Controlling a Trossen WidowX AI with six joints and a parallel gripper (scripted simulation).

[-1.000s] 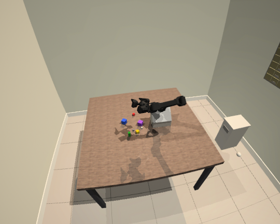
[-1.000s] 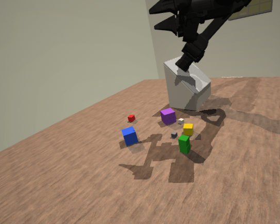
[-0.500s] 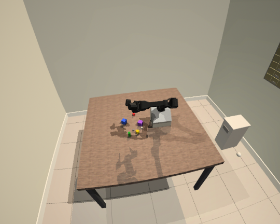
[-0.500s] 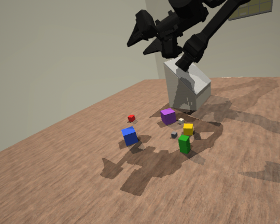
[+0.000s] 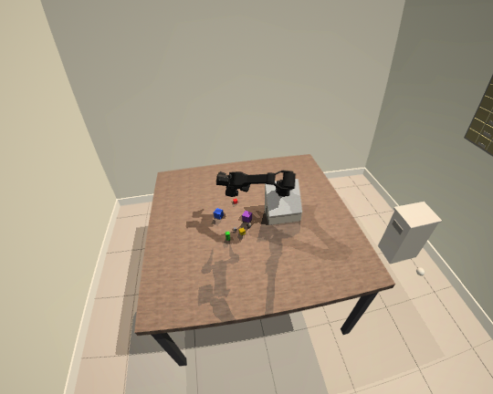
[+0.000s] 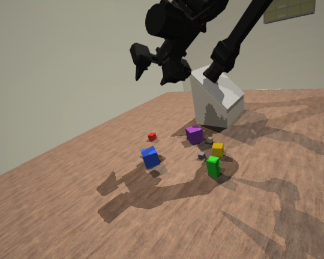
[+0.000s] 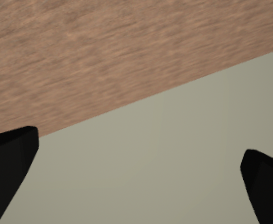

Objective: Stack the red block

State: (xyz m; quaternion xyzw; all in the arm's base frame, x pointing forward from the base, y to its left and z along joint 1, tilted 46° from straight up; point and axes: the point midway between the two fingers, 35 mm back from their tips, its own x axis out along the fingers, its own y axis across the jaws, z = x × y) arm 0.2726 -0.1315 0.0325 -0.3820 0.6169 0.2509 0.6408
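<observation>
The small red block [image 5: 235,201] [image 6: 152,136] lies on the table, behind the blue cube in the exterior view. The green tower [image 5: 227,235] [image 6: 213,166] stands upright on the table with nothing on top, just in front of the yellow block. My gripper [image 6: 149,82] [image 7: 142,148] is open and empty, its fingers wide apart, high above the table. In the exterior view it appears above the red block. The wrist view shows only the table's surface, its edge and the wall, with no block in it.
A blue cube [image 5: 218,213] [image 6: 150,157], a purple cube [image 5: 246,216] [image 6: 194,135] and a yellow block [image 5: 242,232] [image 6: 218,149] stand on the table. Two tiny grey cubes [image 6: 201,155] [image 6: 210,139] lie among them. A pale sloped box [image 5: 283,218] [image 6: 235,115] stands beneath the arm.
</observation>
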